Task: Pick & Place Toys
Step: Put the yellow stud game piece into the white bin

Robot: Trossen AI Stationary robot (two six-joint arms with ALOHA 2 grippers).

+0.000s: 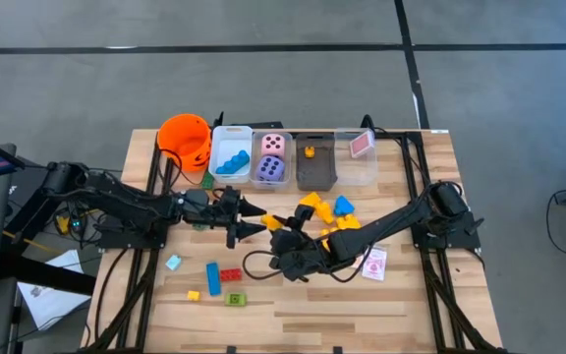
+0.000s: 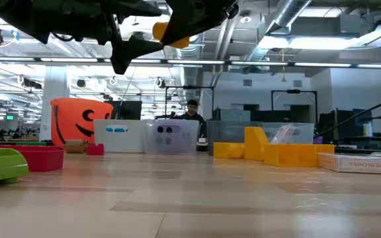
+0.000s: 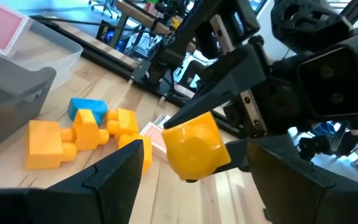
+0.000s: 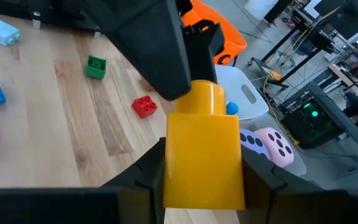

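Observation:
My right gripper (image 1: 281, 232) is shut on a yellow building block (image 1: 273, 223), held well above the table's middle; the block also shows in the low view (image 2: 170, 32). My left gripper (image 1: 259, 220) is open and points toward the table's right edge. Its two fingers stand on either side of the same block (image 3: 194, 146), and I cannot tell whether they touch it. More blocks lie on the table: a yellow and blue cluster (image 1: 327, 208), and blue (image 1: 213, 277), red (image 1: 231, 274) and green (image 1: 236, 298) ones at the near left. My right gripper pinches the yellow block's two opposite flat sides (image 4: 169, 174) between its two fingers. The block's round stud (image 4: 205, 96) points away from the wrist, toward my left gripper. The block is lifted clear of the table.
Along the far edge stand an orange bucket (image 1: 185, 141), a clear bin with blue blocks (image 1: 232, 157), a bin with two dice (image 1: 272, 157), a grey bin (image 1: 314, 165) and a clear bin with a pink card (image 1: 360, 152). A card (image 1: 374, 263) lies at the near right.

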